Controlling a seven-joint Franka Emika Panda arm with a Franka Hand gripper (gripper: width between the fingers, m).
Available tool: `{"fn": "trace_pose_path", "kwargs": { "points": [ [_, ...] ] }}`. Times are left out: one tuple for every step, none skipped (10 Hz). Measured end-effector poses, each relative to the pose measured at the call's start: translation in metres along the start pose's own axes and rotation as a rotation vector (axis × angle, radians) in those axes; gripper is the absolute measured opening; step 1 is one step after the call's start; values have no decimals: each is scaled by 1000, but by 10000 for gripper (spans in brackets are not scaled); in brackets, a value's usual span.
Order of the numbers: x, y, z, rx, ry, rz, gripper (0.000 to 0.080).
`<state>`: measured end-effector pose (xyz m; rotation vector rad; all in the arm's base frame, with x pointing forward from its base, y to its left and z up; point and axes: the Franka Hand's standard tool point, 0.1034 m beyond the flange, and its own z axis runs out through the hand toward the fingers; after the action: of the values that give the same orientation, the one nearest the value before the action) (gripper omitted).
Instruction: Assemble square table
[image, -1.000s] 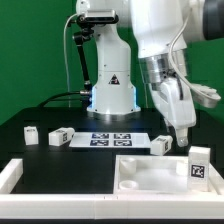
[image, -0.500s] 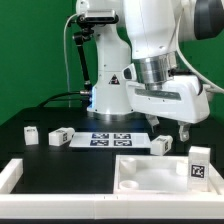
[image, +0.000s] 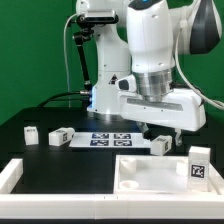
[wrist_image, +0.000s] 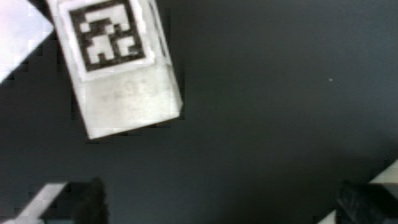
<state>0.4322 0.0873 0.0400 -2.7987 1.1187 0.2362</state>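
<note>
In the exterior view, the gripper (image: 163, 128) is held above a leg (image: 160, 145) lying on the tabletop (image: 60, 155), near the slab (image: 150, 176). In the wrist view, the gripper (wrist_image: 217, 200) is spread wide and empty. The tagged leg (wrist_image: 125, 75) is seen apart from the fingers (wrist_image: 63, 200), not between them.

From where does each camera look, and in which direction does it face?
Exterior view: off the arm, facing the white robot arm across the black table; its open gripper hangs by a short white tagged leg block.
Wrist view: on the wrist, looking down at the table; both fingertips show.
Shared: probably that leg block.
</note>
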Motion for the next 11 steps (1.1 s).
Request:
{"fn": "trace_pose_path", "kwargs": {
  "points": [
    [2,2,-1,-1,-10,11,649],
    [2,2,0,-1,-9,11,649],
    [-2,9,2,2,-57,-19,649],
    [-10,24,7,26,-146,-8,649],
    [-12,34,12,66,-190,13,649],
    [-22,40,15,73,-308,5,649],
    [-25,39,15,97,-383,12,649],
    [-27,42,13,105,-467,15,649],
    [-25,46,14,100,-556,24,649],
    [-21,48,15,97,-601,31,649],
    [-23,50,15,100,-676,44,649]
  ]
}}
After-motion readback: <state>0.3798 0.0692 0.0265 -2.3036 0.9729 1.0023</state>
